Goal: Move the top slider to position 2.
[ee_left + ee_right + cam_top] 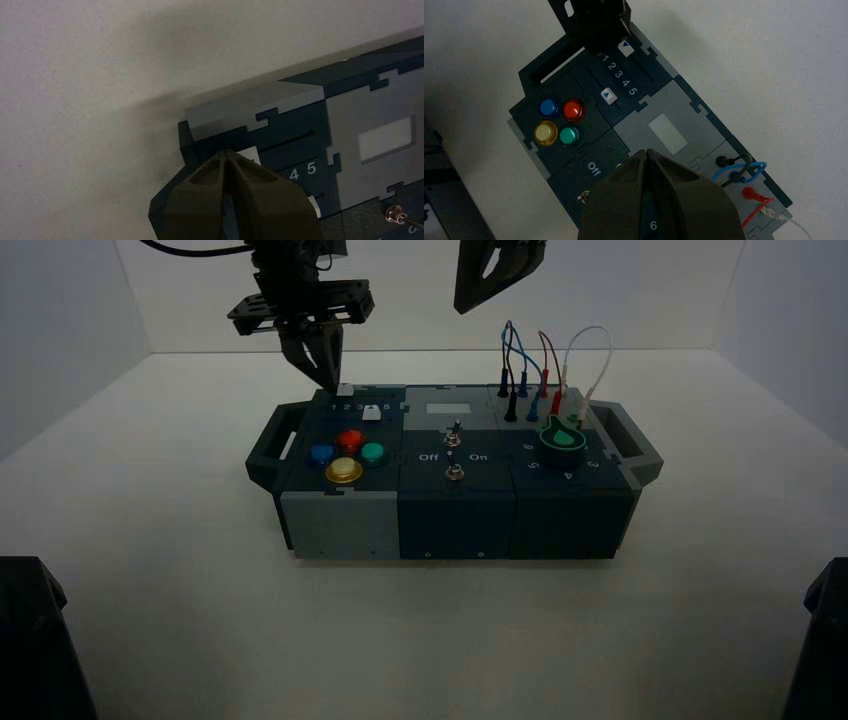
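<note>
Left claw, tips pinched together and holding nothing, sat right at the top slider; its track ran sideways from there, toward position 2.

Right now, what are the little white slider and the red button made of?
The top slider looks like matte white plastic: flat, dull, with a blue triangle printed on it. The red button looks like glossy, see-through plastic, since its dome catches a bright highlight. The left gripper beside the slider looks like dull dark plastic, though that is less certain.
</note>
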Robot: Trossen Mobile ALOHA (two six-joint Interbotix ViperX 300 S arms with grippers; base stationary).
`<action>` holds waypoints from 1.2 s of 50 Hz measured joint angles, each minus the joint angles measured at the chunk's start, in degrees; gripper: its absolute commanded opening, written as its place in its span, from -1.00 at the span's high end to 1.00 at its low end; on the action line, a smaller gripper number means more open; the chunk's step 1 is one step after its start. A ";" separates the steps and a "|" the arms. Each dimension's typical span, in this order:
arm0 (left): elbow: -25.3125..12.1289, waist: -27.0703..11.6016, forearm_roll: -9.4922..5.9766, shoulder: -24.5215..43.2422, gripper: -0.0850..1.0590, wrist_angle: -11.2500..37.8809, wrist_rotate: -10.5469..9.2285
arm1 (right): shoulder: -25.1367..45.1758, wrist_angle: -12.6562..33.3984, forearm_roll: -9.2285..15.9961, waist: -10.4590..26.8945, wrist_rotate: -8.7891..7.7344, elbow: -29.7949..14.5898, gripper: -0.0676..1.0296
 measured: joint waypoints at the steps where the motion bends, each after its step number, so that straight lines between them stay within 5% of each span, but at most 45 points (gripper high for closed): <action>1: 0.00 0.00 0.00 0.00 0.91 0.00 -0.09 | 0.00 0.00 0.00 0.00 0.00 0.00 0.92; 60: -1.14 -0.35 0.35 0.62 0.91 1.85 -0.09 | 0.00 0.62 0.00 0.00 0.00 0.00 0.92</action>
